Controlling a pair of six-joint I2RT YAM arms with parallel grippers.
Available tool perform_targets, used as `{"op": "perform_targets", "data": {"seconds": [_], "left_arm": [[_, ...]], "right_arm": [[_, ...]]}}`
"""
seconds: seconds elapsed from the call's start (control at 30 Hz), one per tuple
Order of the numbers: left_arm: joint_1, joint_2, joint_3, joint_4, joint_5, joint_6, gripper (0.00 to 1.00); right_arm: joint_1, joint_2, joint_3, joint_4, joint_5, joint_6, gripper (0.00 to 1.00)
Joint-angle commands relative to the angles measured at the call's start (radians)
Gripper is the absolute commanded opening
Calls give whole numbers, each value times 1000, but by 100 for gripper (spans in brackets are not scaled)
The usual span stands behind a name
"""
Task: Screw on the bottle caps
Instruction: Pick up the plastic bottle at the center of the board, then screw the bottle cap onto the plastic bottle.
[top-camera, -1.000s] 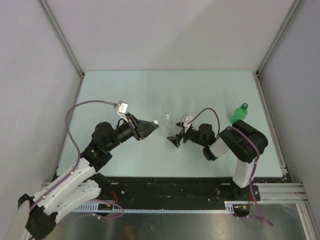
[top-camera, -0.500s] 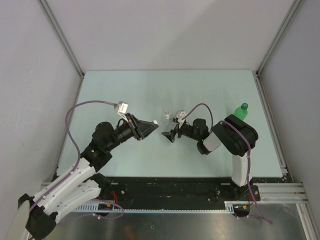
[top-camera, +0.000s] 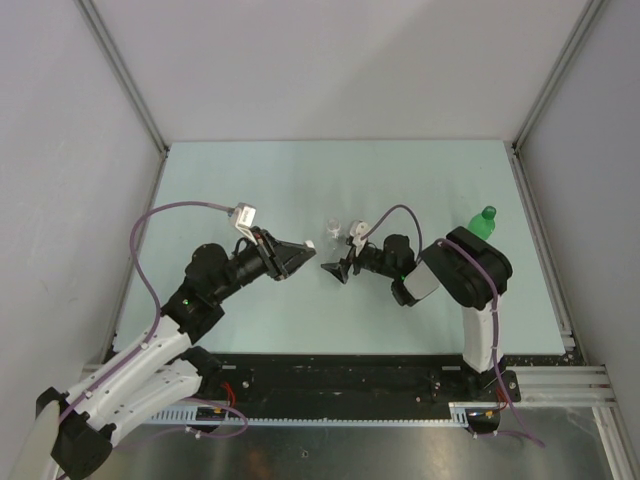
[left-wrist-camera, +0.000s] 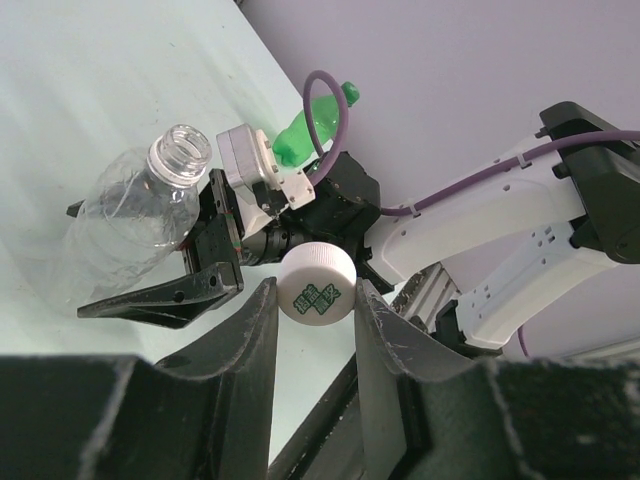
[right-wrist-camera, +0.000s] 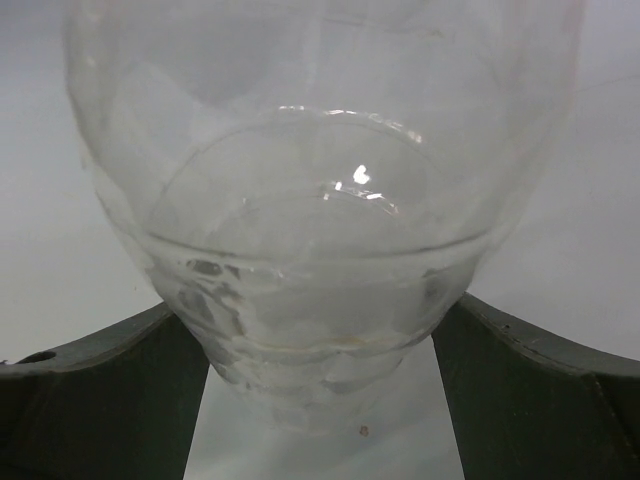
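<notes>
My left gripper is shut on a white bottle cap, held above the table; the cap also shows in the top view. An uncapped clear ribbed bottle stands just beyond it, its open mouth visible. My right gripper is open, its fingers on either side of this bottle's lower body; I cannot tell whether they touch it. A green bottle with a green cap stands at the right.
The right arm's upper link stands close to the green bottle. Metal frame posts and grey walls bound the mat. A black rail runs along the near edge.
My right gripper has moved left, up to the clear bottle, and its arm has reached further out. My left gripper with the white cap has stayed in place.
</notes>
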Motion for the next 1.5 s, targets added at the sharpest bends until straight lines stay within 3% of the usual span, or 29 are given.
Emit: {"op": "perform_targets", "data": {"seconds": [0.0,0.2,0.43,0.57,0.77,0.97,1.27,1.47], "left_arm": [[5,-5,29,13,-16,33,23],[5,-7,37,7,-27,39,23],[5,48,142,-93,-73,81,22],[5,71,202,-130,-94,115,22],[5,123,313,-222,-160,167,23],[5,187,421,-279,-107,251,24],[5,285,481,-340,141,344,25],[5,337,488,-385,128,361,23]], "right_arm": [[-5,22,32,296,-35,-28,84],[-13,17,33,294,-73,-6,58],[-15,-66,-20,252,-141,40,48],[-13,-193,-47,-1,-129,-41,44],[91,-491,-25,-629,259,-376,41],[169,-655,19,-1010,597,-501,35],[223,-779,62,-1172,791,-555,34],[249,-780,90,-1197,856,-572,32]]}}
